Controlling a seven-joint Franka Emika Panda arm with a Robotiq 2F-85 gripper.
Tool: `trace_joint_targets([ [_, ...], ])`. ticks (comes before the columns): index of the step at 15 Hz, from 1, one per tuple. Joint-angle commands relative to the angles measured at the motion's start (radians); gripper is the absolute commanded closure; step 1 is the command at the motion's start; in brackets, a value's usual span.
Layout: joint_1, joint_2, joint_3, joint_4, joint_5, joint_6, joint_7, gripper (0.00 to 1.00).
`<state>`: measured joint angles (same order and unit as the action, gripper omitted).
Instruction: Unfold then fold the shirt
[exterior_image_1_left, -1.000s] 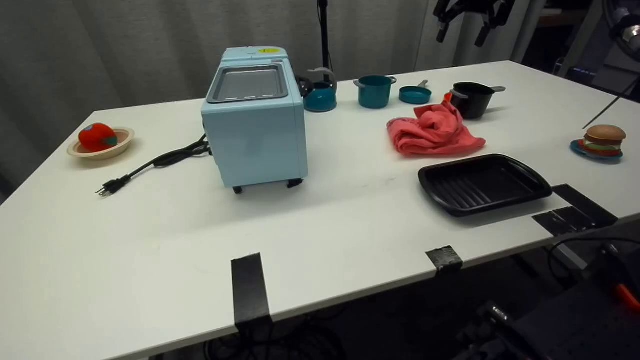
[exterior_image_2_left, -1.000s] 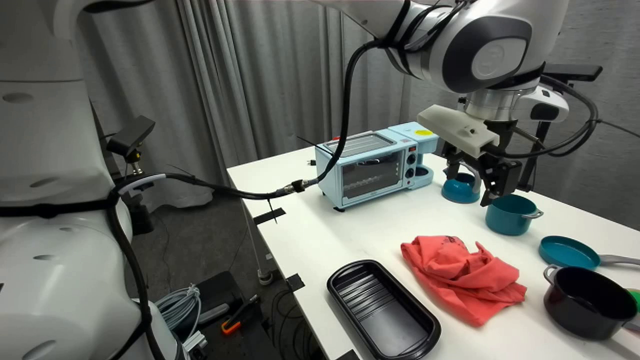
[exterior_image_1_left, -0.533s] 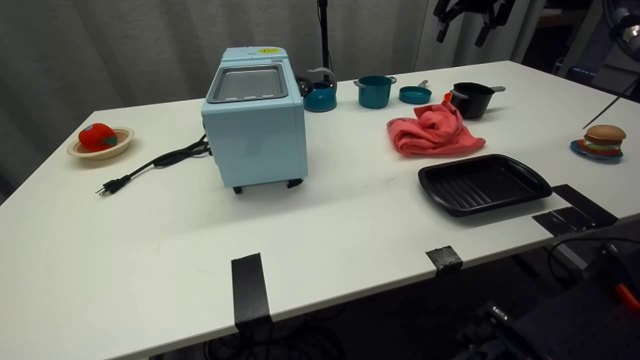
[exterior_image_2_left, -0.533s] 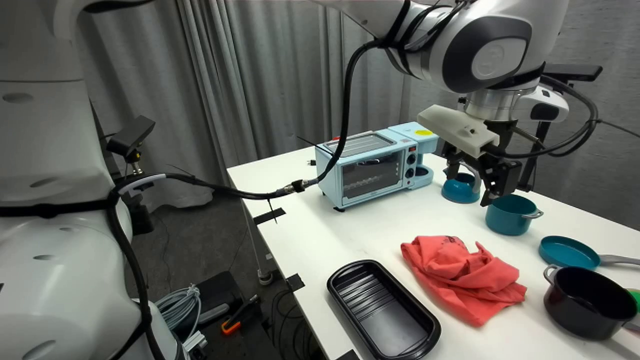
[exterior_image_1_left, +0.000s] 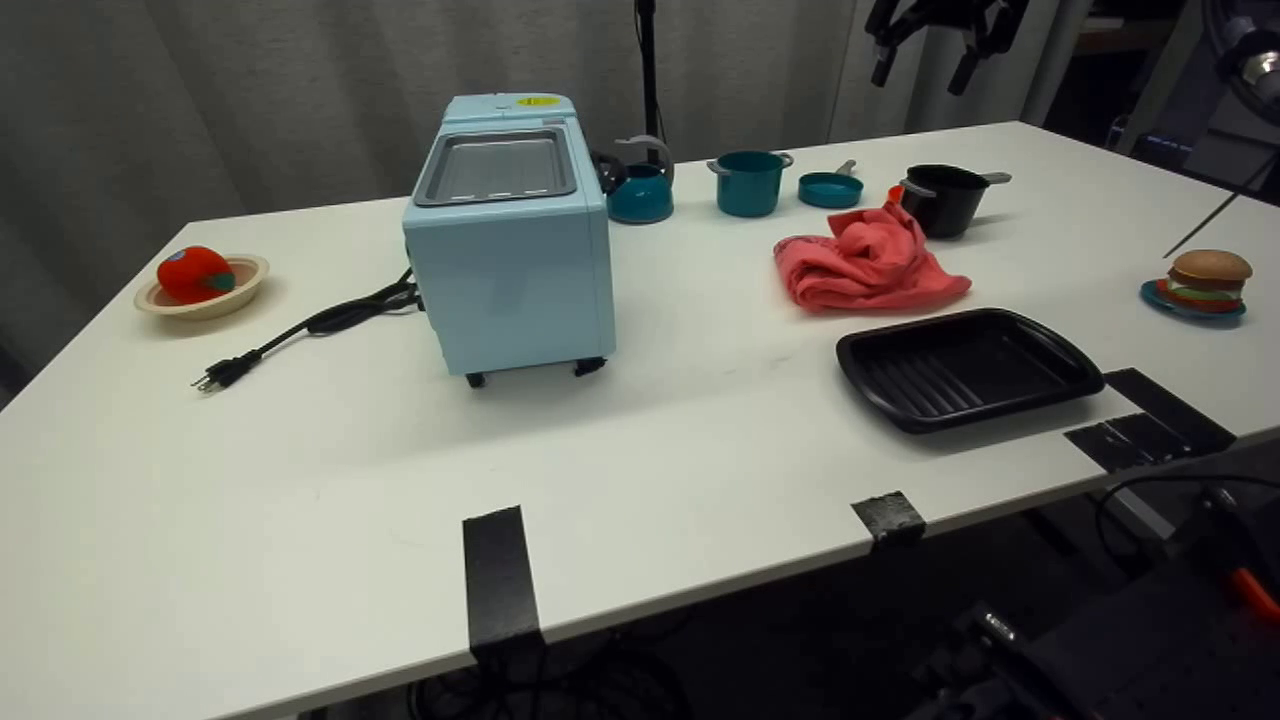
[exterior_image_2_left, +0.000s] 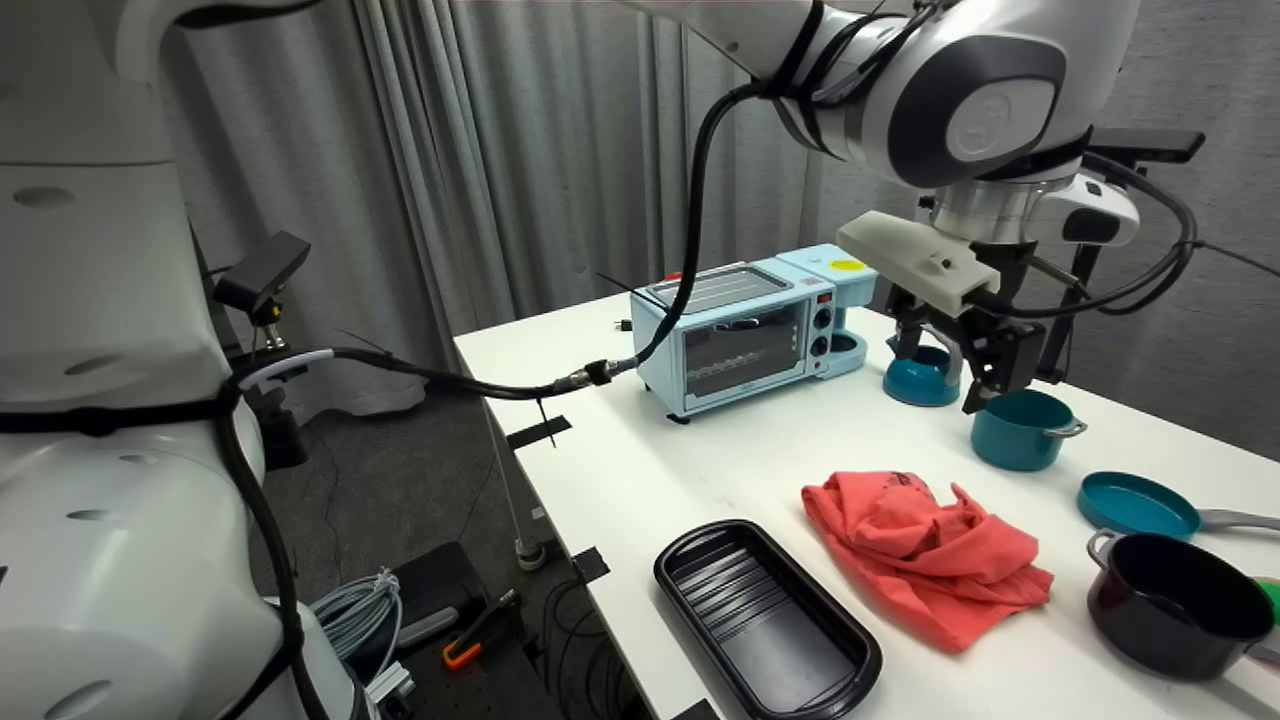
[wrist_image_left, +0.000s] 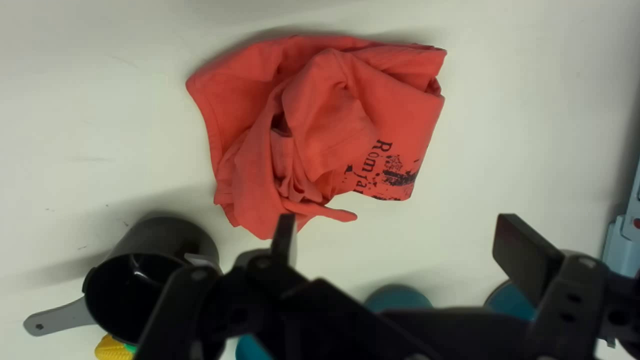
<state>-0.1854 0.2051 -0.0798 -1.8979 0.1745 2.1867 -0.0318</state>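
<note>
The red shirt lies crumpled in a loose heap on the white table, in an exterior view (exterior_image_1_left: 870, 265) and in an exterior view (exterior_image_2_left: 920, 555). In the wrist view the shirt (wrist_image_left: 325, 115) shows a bunched middle, a dark print at its lower right and a small strip sticking out. My gripper (wrist_image_left: 395, 220) is open and empty, with its fingers wide apart. It hangs well above the table in both exterior views (exterior_image_1_left: 922, 82) (exterior_image_2_left: 940, 375). In the wrist view one fingertip overlaps the shirt's lower edge, but the gripper does not touch it.
A black tray (exterior_image_1_left: 970, 370) lies beside the shirt towards the table's front edge. A black pot (exterior_image_2_left: 1180, 605), a teal pan (exterior_image_2_left: 1135, 505), a teal pot (exterior_image_2_left: 1020, 430) and a teal kettle (exterior_image_2_left: 920, 377) stand behind it. A light blue toaster oven (exterior_image_2_left: 745, 345) stands farther along.
The arm has shifted only very slightly. The shirt and the other objects have not moved, and the gripper stays open.
</note>
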Motion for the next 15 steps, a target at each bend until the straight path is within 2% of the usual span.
trace_joint_targets([
  [1,0.012,0.068,-0.018,0.090,-0.009,-0.011,0.035,0.00],
  [10,-0.015,0.329,-0.038,0.335,-0.012,-0.059,0.065,0.00],
  [15,-0.023,0.470,-0.044,0.431,-0.028,-0.099,0.073,0.00],
])
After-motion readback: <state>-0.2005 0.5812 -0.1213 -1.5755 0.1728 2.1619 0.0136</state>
